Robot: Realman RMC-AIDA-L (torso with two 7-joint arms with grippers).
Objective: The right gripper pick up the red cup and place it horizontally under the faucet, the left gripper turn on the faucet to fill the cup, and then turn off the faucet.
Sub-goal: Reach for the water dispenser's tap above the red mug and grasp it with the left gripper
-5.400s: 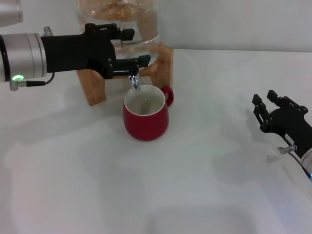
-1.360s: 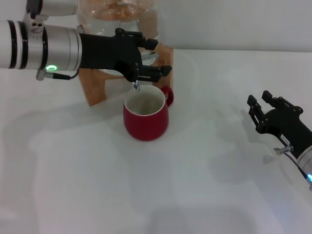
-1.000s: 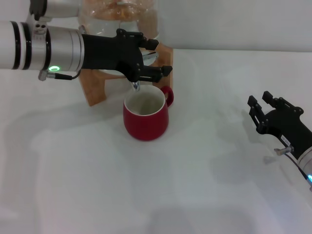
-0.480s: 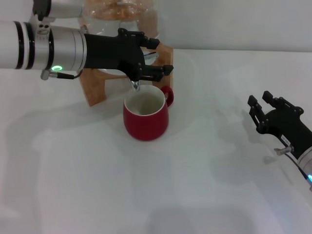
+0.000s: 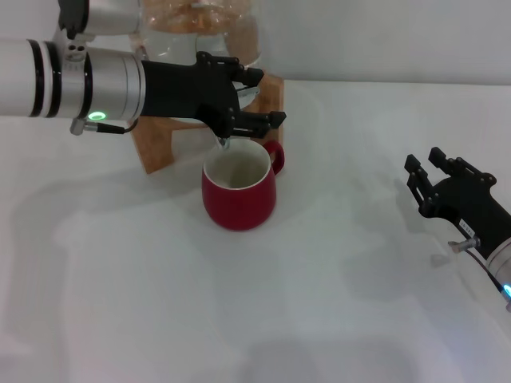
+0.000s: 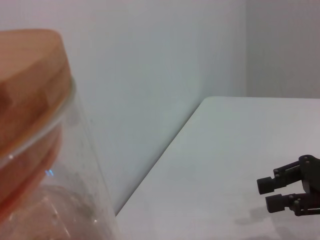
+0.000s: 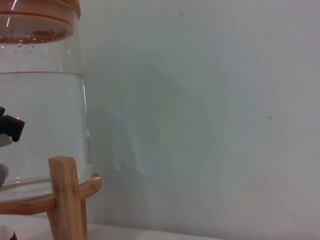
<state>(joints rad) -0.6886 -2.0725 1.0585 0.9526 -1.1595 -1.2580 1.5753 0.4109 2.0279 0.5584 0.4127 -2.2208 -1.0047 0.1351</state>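
The red cup (image 5: 238, 191) stands upright on the white table, its cream inside showing, right under the spout of the faucet (image 5: 223, 144). The faucet is fitted to the clear glass jar (image 5: 209, 36) on a wooden stand (image 5: 156, 144). My left gripper (image 5: 259, 97) reaches in from the left at the faucet, with its fingers spread above and below the lever. My right gripper (image 5: 425, 159) rests far to the right of the cup, open and empty; it also shows in the left wrist view (image 6: 292, 192). I cannot tell whether water is running.
The left wrist view shows the jar's wooden lid (image 6: 25, 95) close up. The right wrist view shows the water-filled jar (image 7: 40, 125), a leg of the stand (image 7: 65, 200) and the plain wall behind. White table (image 5: 335, 303) stretches between cup and right gripper.
Since 5.4 s ago my left arm has pushed further right along the jar, so its fingers now sit at the faucet lever. In the last second it edged slightly right. The cup and right gripper have stayed still.
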